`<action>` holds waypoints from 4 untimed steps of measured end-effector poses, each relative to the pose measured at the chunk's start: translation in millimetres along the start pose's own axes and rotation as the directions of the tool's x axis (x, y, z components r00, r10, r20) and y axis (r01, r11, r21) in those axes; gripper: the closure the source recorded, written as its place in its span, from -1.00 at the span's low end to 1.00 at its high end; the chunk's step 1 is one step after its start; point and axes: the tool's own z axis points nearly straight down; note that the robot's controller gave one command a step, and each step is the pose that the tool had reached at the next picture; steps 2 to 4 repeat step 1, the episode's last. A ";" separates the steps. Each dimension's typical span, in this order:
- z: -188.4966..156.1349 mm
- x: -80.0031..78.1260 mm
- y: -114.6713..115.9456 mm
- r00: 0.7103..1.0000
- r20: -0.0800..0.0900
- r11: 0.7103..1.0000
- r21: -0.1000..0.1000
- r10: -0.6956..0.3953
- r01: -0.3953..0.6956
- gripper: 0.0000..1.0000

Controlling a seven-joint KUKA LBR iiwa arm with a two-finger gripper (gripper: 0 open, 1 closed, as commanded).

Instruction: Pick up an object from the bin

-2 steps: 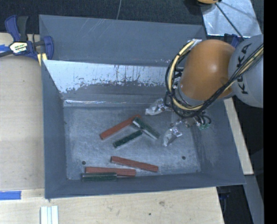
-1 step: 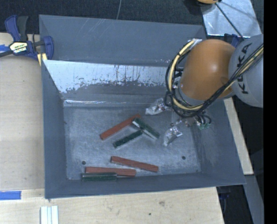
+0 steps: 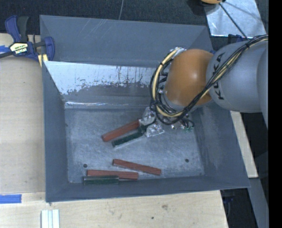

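Grey bin [image 3: 51, 127], arm [image 3: 240, 80] over its right side. Tool [image 3: 150, 126] was low at mid-bin, at the right ends of a red-brown stick [image 3: 121, 131] and a dark green stick [image 3: 127, 139] lying side by side. Couldn't tell its opening. Three more sticks [image 3: 136, 166] lay by the near wall.

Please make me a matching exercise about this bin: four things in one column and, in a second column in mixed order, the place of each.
Things
1. gripper
2. upper red stick
3. middle red stick
4. lowest green stick

Places
A. flat against the bin wall at the picture's bottom
B. slanted, between the centre pair and the sticks at the bottom wall
C. at the right end of the centre pair of sticks
D. bin centre, slanted, with a dark green stick just below it

Pairs: 1-C, 2-D, 3-B, 4-A
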 end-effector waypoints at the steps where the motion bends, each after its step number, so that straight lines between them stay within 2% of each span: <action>1: 9.1 7.4 1.7 1.000 -0.022 1.000 -0.005 -0.001 0.001 -1.00; 4: 9.1 7.4 1.7 1.000 -0.022 1.000 -0.005 -0.001 0.001 -1.00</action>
